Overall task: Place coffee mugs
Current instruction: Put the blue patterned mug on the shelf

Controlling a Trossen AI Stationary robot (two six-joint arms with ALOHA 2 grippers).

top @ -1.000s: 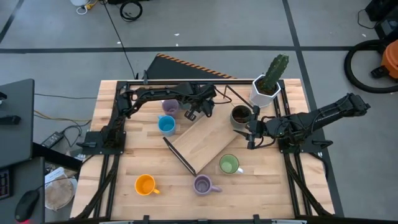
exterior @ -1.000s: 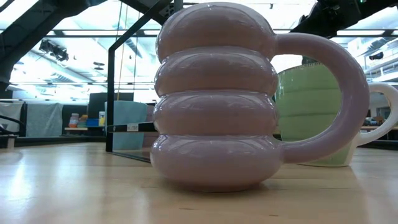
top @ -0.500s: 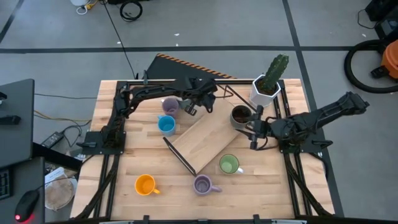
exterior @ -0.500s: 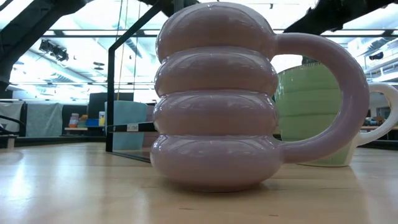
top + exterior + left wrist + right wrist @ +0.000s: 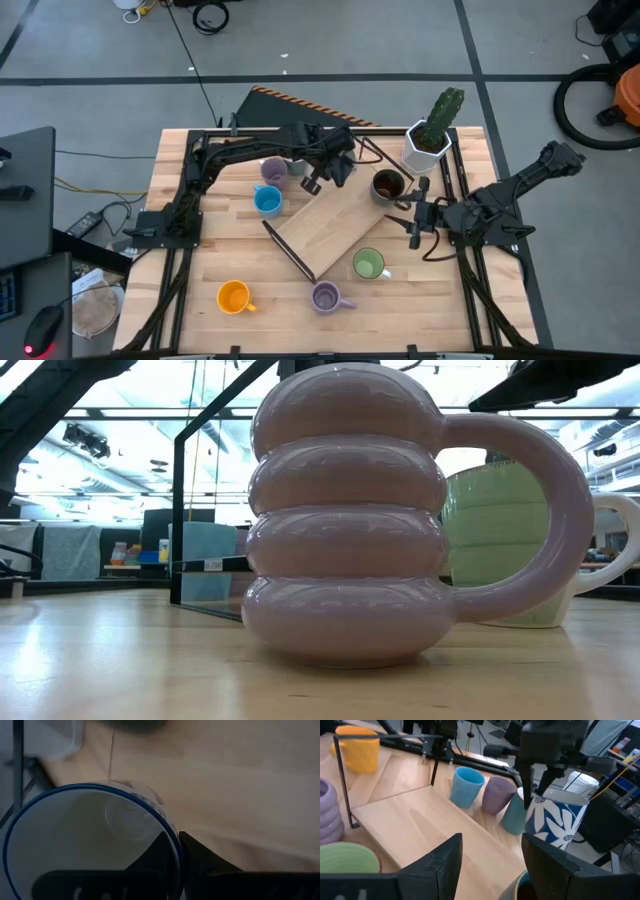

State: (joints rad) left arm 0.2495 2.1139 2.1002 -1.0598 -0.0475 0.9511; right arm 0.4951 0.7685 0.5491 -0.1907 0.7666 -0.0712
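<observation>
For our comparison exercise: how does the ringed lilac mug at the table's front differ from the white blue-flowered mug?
The ringed lilac mug stands on the table; the blue-flowered white mug hangs from the left gripper. The lilac is plain and bulging, the white patterned and straight-walled. Both are mouth-up.

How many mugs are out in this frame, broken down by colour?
lilac mugs: 2
blue mug: 1
green mug: 1
orange mug: 1
dark brown mug: 1
white mug with blue flowers: 1
pale grey-blue mug: 1
Total: 8
</observation>
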